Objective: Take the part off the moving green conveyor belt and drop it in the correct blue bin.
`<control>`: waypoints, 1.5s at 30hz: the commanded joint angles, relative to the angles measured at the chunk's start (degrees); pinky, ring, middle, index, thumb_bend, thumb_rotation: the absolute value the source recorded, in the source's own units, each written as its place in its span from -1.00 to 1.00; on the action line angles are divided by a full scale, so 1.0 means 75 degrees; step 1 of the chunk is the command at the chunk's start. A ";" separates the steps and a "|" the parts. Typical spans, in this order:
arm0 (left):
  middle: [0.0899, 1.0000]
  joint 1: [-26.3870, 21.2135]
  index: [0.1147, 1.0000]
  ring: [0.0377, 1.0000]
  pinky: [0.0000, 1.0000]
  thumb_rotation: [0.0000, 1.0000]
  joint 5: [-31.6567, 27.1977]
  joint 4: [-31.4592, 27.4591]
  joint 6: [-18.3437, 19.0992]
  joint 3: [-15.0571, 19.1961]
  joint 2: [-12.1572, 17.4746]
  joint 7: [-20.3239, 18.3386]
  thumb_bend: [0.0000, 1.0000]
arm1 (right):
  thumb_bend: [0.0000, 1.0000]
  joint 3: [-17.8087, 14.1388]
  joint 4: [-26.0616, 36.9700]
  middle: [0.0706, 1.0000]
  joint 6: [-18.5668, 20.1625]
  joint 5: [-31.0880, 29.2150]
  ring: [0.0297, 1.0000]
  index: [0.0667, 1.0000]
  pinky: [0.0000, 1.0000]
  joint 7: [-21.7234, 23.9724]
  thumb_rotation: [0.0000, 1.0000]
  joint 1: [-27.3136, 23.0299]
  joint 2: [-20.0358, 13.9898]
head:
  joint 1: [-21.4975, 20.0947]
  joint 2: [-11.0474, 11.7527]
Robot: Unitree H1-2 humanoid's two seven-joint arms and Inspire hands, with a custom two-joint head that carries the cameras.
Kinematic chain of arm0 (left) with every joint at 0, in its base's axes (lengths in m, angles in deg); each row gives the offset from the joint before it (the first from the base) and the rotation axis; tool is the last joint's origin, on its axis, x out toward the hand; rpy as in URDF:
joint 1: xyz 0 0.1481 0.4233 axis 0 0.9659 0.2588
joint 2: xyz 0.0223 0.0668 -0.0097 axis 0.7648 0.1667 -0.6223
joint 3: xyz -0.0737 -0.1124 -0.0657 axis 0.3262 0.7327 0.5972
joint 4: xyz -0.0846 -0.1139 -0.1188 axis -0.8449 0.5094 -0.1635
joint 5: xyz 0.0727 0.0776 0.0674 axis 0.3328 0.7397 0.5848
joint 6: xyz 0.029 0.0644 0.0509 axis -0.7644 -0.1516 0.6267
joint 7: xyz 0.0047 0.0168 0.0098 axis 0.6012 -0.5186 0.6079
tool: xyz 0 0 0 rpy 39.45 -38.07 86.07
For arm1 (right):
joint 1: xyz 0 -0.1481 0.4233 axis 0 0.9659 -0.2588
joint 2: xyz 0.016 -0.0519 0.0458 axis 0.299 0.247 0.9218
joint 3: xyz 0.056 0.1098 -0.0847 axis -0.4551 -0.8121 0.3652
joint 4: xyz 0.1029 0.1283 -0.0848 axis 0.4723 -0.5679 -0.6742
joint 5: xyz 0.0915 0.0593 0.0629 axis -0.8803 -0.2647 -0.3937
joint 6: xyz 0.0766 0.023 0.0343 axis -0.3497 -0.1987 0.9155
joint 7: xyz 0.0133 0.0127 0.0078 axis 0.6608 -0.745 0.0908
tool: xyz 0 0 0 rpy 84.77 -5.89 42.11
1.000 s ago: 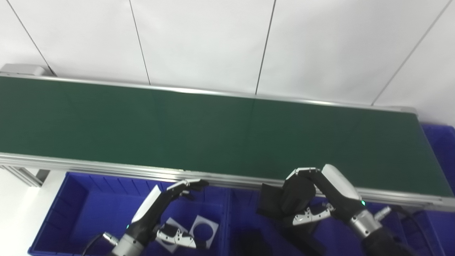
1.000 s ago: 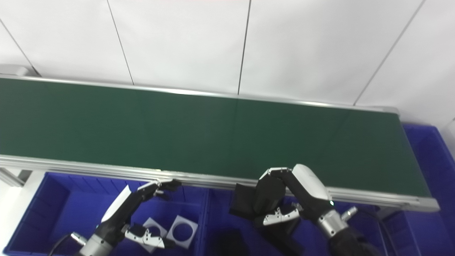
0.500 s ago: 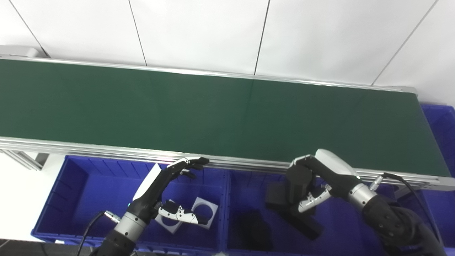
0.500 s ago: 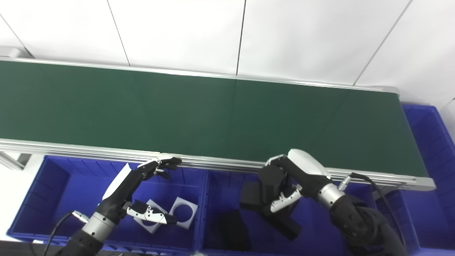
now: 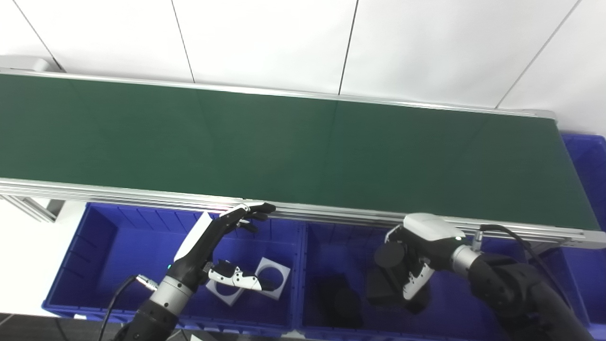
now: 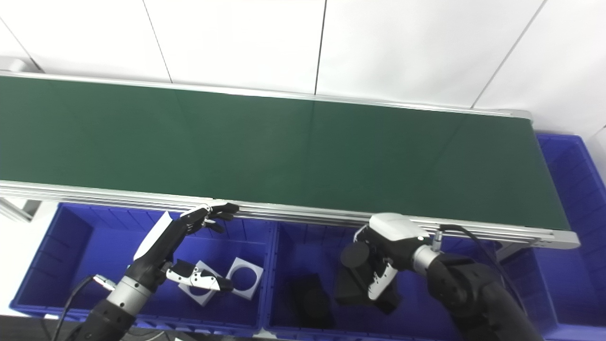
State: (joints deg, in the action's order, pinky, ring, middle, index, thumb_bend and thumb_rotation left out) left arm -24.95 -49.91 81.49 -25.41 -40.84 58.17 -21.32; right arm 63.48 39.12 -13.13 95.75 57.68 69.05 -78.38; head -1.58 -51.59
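The green conveyor belt carries no part. My right hand is down inside the middle blue bin, shut on a black part that hangs just below its curled fingers. A second black part lies on that bin's floor to the left. My left hand hovers open over the left blue bin, fingertips close to the belt's near rail. Two white square parts with round holes lie under it.
The belt's aluminium near rail runs just above both bins. A third blue bin stands beyond the belt's right end. A white panelled wall is behind the belt. A cable trails from the right wrist.
The camera has tilted down. My right hand sank from the belt's near edge into the middle bin, still holding the black part. The left hand has barely moved.
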 commanded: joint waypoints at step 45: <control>0.61 0.0286 0.52 0.53 0.29 -0.69 0.0093 -0.0380 -0.0469 0.0487 0.0254 -0.0170 0.86 | 0.77 -0.1594 0.1923 0.91 -0.0503 -0.2871 0.78 1.00 0.56 -0.2856 -0.08 0.2579 0.2443 | 0.0041 0.0117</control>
State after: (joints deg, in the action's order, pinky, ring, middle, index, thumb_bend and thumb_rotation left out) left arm -22.72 -48.87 79.77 -26.08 -37.65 59.62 -23.30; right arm 51.52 52.60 -14.29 74.81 37.79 88.58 -60.19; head -1.32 -50.80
